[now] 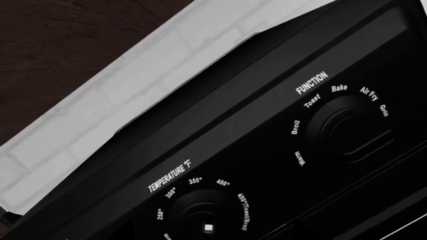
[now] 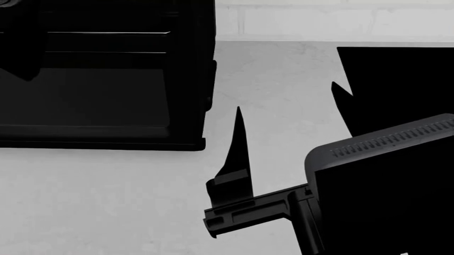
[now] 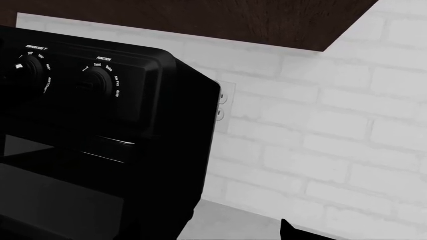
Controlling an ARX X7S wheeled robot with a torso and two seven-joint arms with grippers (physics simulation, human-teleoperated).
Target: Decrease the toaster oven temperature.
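The toaster oven [image 2: 99, 74] stands on the pale counter [image 2: 106, 202] at the far left, its dark glass door facing the robot. The right gripper [image 2: 284, 114] is near and to the right of it, well apart from its right edge; one pointed finger [image 2: 240, 143] stands upright between oven and arm, a second tip [image 2: 341, 90] shows farther right, and the wide gap between them means the jaws are spread and hold nothing.

From the left wrist camera, the oven's control panel fills the view up close: a temperature knob [image 1: 203, 222] ringed with marks from 250° to 450°/Toast/Broil, and a function knob [image 1: 347, 130] ringed with Warm, Broil, Toast, Bake, Air Fry and Grill. The left gripper itself shows only in part, as a dark shape at the head view's upper left edge, so whether it is open or closed cannot be told.

A flat black panel [image 2: 404, 79] lies on the counter at the far right, partly covered by the right arm's boxy housing [image 2: 383, 186]. Behind the oven is a white brick wall [image 3: 320, 130] with an outlet [image 3: 223, 107] just beside the oven's right side, and a dark wood cabinet [image 3: 200, 20] above.

The oven's left part is cut off in the head view, and its black surfaces blur together. The temperature knob is partly cut off at the frame edge, so where it is set cannot be read.
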